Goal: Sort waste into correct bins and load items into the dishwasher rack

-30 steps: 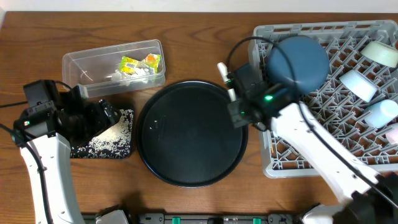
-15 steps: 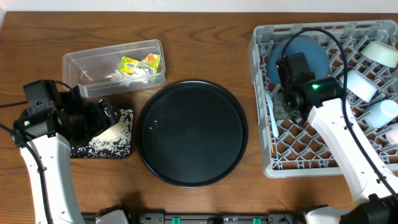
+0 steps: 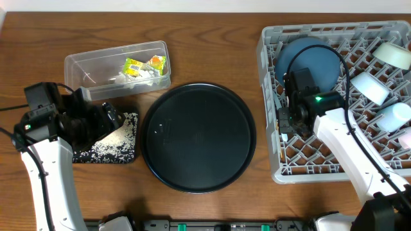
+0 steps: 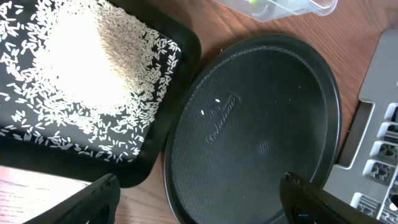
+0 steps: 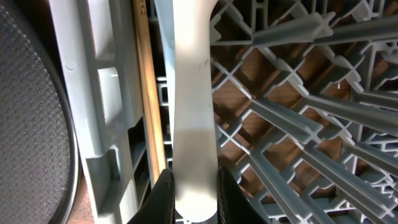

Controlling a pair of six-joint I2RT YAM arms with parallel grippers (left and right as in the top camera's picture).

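Right gripper (image 5: 194, 200) pinching white spoon (image 5: 194, 106), near rack (image 5: 106, 99) edge

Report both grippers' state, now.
Left gripper: open, holding nothing.
Right gripper: shut on the spoon, over the rack.

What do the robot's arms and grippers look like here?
The left arm and right arm both have white, rounded links ending in black wrist housings, the right one with a small green light. Thin black cables loop along them. The left gripper has broad black fingers.
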